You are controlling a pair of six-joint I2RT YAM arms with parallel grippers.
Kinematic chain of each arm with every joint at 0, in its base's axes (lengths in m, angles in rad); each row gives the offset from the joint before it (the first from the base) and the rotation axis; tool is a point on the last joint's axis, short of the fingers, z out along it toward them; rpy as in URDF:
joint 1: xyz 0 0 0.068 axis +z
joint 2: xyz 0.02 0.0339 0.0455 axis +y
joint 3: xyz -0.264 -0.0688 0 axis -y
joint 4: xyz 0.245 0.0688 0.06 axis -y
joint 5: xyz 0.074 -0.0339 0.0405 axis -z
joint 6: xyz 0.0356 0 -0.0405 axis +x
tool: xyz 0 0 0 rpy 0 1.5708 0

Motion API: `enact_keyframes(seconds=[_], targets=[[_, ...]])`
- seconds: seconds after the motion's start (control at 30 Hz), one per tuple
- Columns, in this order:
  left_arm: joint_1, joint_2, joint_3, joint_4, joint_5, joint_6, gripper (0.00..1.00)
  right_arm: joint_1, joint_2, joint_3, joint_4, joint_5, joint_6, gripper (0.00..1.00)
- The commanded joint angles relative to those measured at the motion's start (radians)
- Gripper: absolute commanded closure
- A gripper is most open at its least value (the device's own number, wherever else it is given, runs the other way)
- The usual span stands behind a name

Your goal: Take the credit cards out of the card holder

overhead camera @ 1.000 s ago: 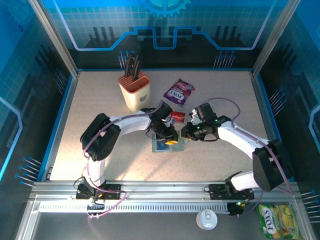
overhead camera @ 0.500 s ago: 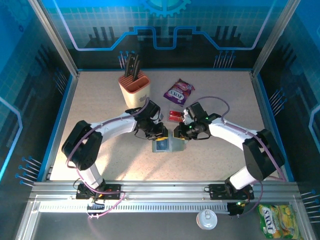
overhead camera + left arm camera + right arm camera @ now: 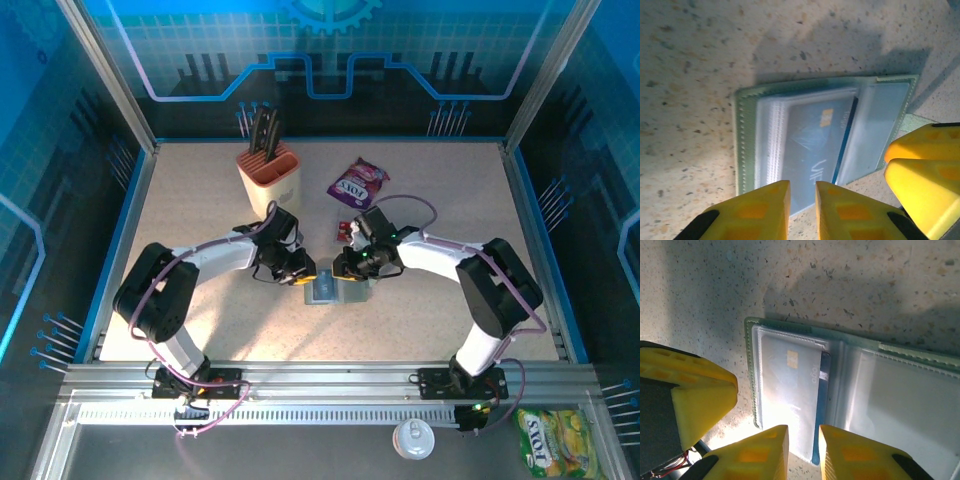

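Note:
The card holder (image 3: 345,293) lies open and flat on the table, its two clear-pocket panels facing up. A blue credit card (image 3: 810,135) with a gold chip sits inside the left pocket (image 3: 790,385). My left gripper (image 3: 303,273) hovers at the holder's left edge, its yellow fingertips a narrow gap apart (image 3: 802,197) with nothing between them. My right gripper (image 3: 343,268) hangs over the same panel from the far side, also narrowly open (image 3: 804,440) and holding nothing. A red credit card (image 3: 350,231) lies on the table behind the right arm.
A beige and orange knife block (image 3: 270,180) stands at the back left. A purple snack packet (image 3: 358,183) lies at the back centre. The two grippers are close together: the right fingers (image 3: 920,170) show beside the left ones.
Both grippers have moved left over the last second. The left one went from above the holder's middle to its left edge, and the right one followed over the left panel. The holder has stayed put.

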Motion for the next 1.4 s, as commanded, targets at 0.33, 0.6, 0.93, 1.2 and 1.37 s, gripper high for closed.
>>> enact_keyframes(seconds=[0.33, 0.6, 0.93, 1.2, 1.37], targets=[[0.012, -0.012, -0.041, 0.068, 0.019, -0.024, 0.82, 0.032, 0.088, 0.050, 0.054, -0.047, 0.012, 0.75], [0.012, -0.028, -0.071, 0.078, 0.021, -0.024, 0.83, 0.033, 0.084, 0.036, 0.056, -0.038, -0.002, 0.75], [0.012, -0.035, -0.083, 0.109, 0.045, -0.037, 0.84, 0.042, 0.073, 0.007, 0.078, -0.028, 0.009, 0.75], [0.010, -0.043, -0.093, 0.134, 0.054, -0.054, 0.87, 0.045, 0.062, -0.003, 0.078, -0.019, 0.012, 0.74], [0.001, -0.030, -0.095, 0.151, 0.064, -0.068, 0.88, 0.045, 0.053, 0.002, 0.064, -0.009, 0.006, 0.74]])
